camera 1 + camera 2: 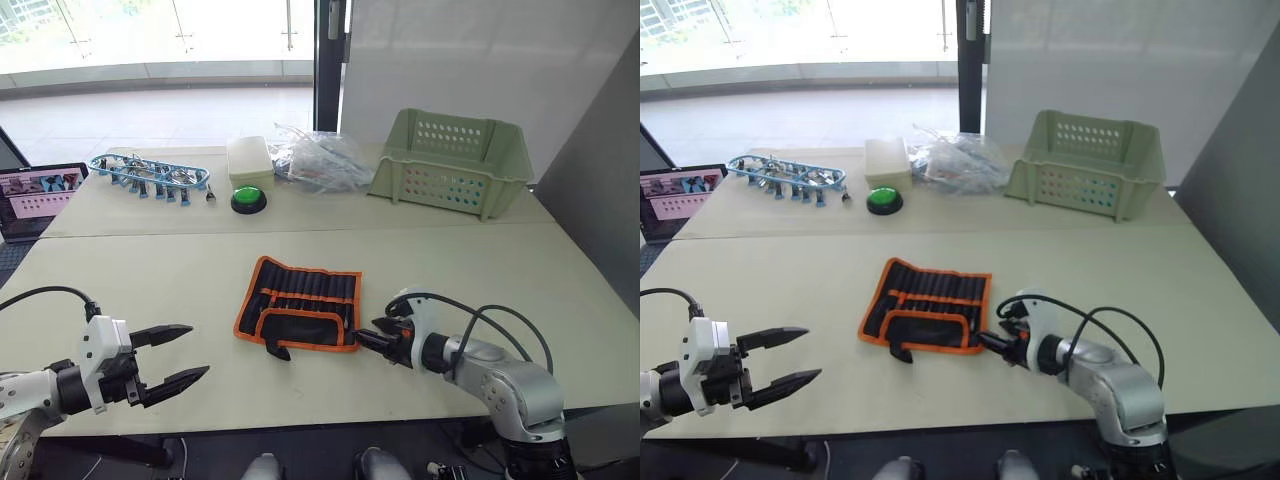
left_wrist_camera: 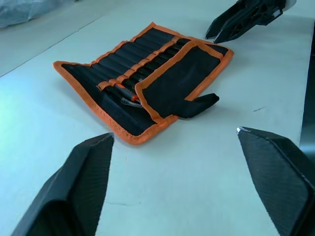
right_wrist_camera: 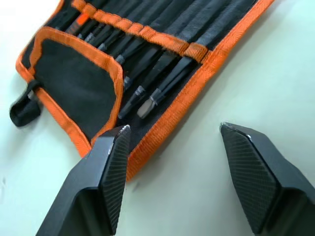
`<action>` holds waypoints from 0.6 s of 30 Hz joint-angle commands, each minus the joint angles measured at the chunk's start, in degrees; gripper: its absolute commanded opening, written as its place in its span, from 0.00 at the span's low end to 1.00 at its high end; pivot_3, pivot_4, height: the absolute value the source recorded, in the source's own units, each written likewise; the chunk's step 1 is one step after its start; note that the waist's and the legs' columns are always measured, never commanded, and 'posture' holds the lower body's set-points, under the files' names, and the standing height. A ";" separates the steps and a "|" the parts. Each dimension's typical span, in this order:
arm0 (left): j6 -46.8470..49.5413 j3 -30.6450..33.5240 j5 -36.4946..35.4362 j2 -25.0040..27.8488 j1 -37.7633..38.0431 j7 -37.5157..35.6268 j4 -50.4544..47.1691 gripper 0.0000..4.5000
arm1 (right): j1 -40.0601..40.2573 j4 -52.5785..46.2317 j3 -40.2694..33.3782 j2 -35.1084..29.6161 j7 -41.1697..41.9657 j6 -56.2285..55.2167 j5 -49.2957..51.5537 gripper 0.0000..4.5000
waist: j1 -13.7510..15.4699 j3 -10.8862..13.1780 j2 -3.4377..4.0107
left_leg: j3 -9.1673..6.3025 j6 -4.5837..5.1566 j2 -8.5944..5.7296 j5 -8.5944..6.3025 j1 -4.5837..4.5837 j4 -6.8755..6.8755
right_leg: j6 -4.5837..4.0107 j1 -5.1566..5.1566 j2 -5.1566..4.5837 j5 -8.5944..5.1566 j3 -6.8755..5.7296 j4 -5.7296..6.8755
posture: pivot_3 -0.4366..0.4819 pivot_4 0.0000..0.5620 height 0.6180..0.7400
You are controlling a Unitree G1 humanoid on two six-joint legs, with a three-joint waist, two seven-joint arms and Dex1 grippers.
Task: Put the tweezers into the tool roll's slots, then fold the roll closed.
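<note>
Black fabric tool roll w/ orange edging (image 1: 298, 303) flat on desk (image 1: 150, 290), slim black tweezers (image 3: 147, 73) slotted | left gripper (image 1: 178, 357) fingers wide, empty | right gripper (image 3: 172, 142) fingers apart, empty, at roll edge

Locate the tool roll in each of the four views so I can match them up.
Left eye view: tool roll at table centre, ahead of the right gripper.
Right eye view: centre, slightly further left.
Left wrist view: upper middle, beyond the fingers.
Right wrist view: upper left.
Shared landmark: its black strap, on the near edge.
</note>
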 commanded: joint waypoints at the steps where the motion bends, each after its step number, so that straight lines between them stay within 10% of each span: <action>1: -0.84 -0.43 0.18 -1.04 0.72 0.78 -2.52 0.99 | -2.60 1.80 -2.56 6.16 -3.77 6.95 4.20 0.70 | -0.36 -0.01 -0.02 | 0.01 0.00 0.01 0.00 0.03 0.00 | -0.01 0.01 0.01 0.01 0.03 0.02 | 0.48 0.27 0.83; 18: -1.41 -1.67 0.15 -1.54 -0.13 -0.03 -1.68 0.99 | -6.87 11.54 -13.66 12.02 -10.79 9.32 8.95 0.70 | -1.00 -0.01 -0.02 | 0.11 0.02 0.02 0.01 0.21 0.04 | -0.09 0.05 0.05 0.06 0.15 0.26 | 0.48 0.27 0.83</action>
